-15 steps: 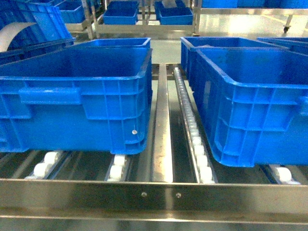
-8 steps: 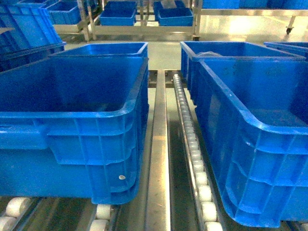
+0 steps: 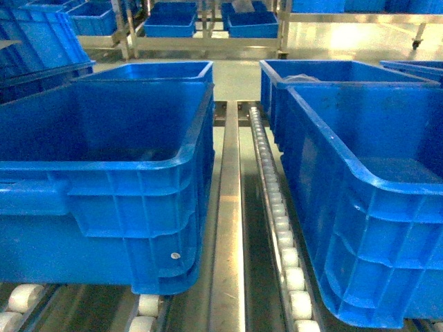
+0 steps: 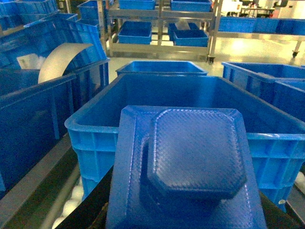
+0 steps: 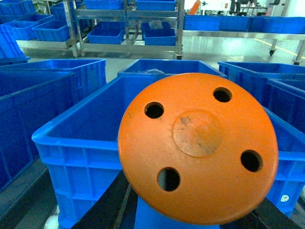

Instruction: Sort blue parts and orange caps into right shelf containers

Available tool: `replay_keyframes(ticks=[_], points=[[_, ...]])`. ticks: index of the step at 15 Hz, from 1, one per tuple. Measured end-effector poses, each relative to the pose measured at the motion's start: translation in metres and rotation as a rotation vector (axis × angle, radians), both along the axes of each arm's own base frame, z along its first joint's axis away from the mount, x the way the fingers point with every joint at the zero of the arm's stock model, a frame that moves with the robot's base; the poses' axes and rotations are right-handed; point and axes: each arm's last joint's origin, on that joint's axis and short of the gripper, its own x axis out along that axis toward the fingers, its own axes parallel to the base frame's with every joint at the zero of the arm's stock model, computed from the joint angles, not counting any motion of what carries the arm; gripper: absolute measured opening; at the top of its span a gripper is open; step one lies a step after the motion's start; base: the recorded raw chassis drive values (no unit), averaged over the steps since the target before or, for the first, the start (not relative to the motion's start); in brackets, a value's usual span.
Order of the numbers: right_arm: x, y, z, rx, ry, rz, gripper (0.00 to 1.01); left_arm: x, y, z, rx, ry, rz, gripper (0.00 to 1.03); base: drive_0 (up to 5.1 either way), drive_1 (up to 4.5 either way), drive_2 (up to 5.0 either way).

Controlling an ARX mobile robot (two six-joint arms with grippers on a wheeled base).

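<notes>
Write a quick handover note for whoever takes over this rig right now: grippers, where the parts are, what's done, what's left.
Left gripper: fingers partly visible; a blue part fills its wrist view, apparently held, in front of the left crate.
Right gripper: fingers likewise partly visible; an orange cap with four holes sits close to its camera, in front of the right crate.
Done: nothing visibly dropped; crate floors only partly visible.
Left: release each piece into its crate; neither arm shows in the head view.
</notes>
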Motion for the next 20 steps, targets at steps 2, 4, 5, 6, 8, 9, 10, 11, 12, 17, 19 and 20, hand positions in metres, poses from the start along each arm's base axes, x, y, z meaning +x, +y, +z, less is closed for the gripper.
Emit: replay_keyframes(ticks=[2, 4, 5, 6, 8, 9, 10, 11, 12, 17, 19, 20], points=[[0.000, 0.000, 0.000, 0.000, 0.000, 0.000, 0.41, 0.000, 0.000, 0.000, 0.000, 0.000, 0.000, 0.43, 0.0, 4.18, -4.2], [0.000, 0.000, 0.000, 0.000, 0.000, 0.000, 0.41, 0.000, 0.000, 0.000, 0.000, 0.000, 0.000, 0.43, 0.0, 2.09, -2.1], [0.000, 0.000, 0.000, 0.000, 0.000, 0.000, 0.41, 0.000, 0.000, 0.000, 0.000, 0.000, 0.000, 0.43, 0.0, 0.00, 0.0], [0.000, 0.000, 0.000, 0.000, 0.000, 0.000, 0.41, 0.000, 0.000, 0.000, 0.000, 0.000, 0.000, 0.43, 0.0, 0.00, 0.0], [0.000, 0.000, 0.000, 0.000, 0.000, 0.000, 0.41, 0.000, 0.000, 0.000, 0.000, 0.000, 0.000, 0.43, 0.0, 0.00, 0.0], [0.000, 0.000, 0.000, 0.000, 0.000, 0.000, 0.41, 0.000, 0.000, 0.000, 0.000, 0.000, 0.000, 0.43, 0.0, 0.00, 0.0], [0.000, 0.000, 0.000, 0.000, 0.000, 0.000, 0.41, 0.000, 0.000, 0.000, 0.000, 0.000, 0.000, 0.43, 0.0, 0.00, 0.0], [0.000, 0.000, 0.000, 0.000, 0.000, 0.000, 0.41, 0.000, 0.000, 0.000, 0.000, 0.000, 0.000, 0.43, 0.0, 0.00, 0.0], [0.000, 0.000, 0.000, 0.000, 0.000, 0.000, 0.41, 0.000, 0.000, 0.000, 0.000, 0.000, 0.000, 0.43, 0.0, 0.00, 0.0], [-0.003, 0.004, 0.021, -0.093, -0.230, -0.024, 0.41, -0.002, -0.004, 0.015, -0.031, -0.161, 0.063, 0.43, 0.0, 0.00, 0.0], [0.000, 0.011, 0.025, -0.096, -0.248, 0.034, 0.41, 0.004, -0.003, 0.022, -0.049, -0.213, 0.082, 0.43, 0.0, 0.00, 0.0], [0.003, 0.014, 0.024, -0.103, -0.232, 0.067, 0.41, 0.013, -0.003, 0.023, -0.043, -0.206, 0.073, 0.43, 0.0, 0.00, 0.0]])
